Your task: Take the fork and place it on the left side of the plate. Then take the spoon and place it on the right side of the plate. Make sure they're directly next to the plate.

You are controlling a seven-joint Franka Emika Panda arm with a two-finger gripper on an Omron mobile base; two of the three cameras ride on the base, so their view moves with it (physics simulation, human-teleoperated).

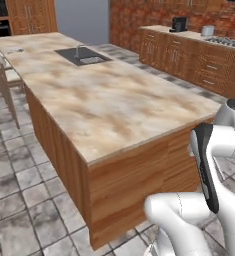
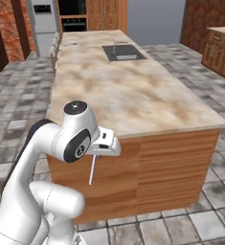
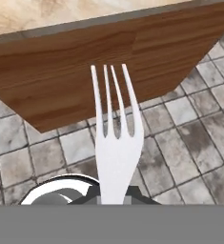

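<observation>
The gripper point(image 2: 97, 154) is hanging at the lower left of the right base view, in front of the wooden side of the kitchen island, below the edge of the marbled counter point(image 2: 128, 95). Its fingers are pinching narrowly on a white fork point(image 3: 116, 157), whose handle is pointing down from the hand in the right base view as a thin pale rod point(image 2: 92, 170). In the hand view the fork is filling the centre, four tines reaching toward the island's wood panel above the grey floor tiles point(image 3: 189, 119). A sink point(image 2: 122, 51) is sitting in the counter's far end, upper centre.
</observation>
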